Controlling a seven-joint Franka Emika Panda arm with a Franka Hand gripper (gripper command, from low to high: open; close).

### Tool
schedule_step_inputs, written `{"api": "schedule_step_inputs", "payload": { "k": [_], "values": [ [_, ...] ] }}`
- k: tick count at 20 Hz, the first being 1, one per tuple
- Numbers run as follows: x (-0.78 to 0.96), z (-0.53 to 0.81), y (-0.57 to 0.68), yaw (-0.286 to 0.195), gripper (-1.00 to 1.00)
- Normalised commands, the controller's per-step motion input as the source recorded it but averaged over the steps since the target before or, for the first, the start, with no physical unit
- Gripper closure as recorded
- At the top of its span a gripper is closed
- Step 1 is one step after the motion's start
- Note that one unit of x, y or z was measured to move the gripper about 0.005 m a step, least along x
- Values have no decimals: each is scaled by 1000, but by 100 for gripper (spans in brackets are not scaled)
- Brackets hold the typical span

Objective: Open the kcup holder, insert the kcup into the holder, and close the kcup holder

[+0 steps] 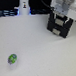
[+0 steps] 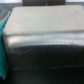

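My gripper (image 1: 61, 16) hangs right over the kcup holder (image 1: 59, 25), which stands on the worktop (image 1: 40, 46) toward the exterior view's right, at the far side. The pale bulk of my hand covers the top of that black box, and I cannot tell from either view whether my jaws are wide or narrow, or whether they touch anything. My wrist view is blurred: it shows only a broad grey surface with a dark band beneath it, probably the top of the holder seen from close above, though I would not swear to it. The kcup (image 1: 12, 59) lies well apart from me, near the front of the worktop toward the exterior view's left, green top showing, untouched and alone. A white bottle-like object (image 1: 23, 6) stands at the back, clear of both. As I judge it, the task is at its very first step: the drawer looks shut, the pod is not inside, so opening, fetching, inserting and closing all remain to be done.
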Motion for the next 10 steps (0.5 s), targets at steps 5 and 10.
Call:
{"api": "schedule_step_inputs", "payload": {
  "k": [5, 10],
  "values": [
    [685, 126, -157, -30, 100],
    [917, 191, -258, -35, 100]
  ]
}}
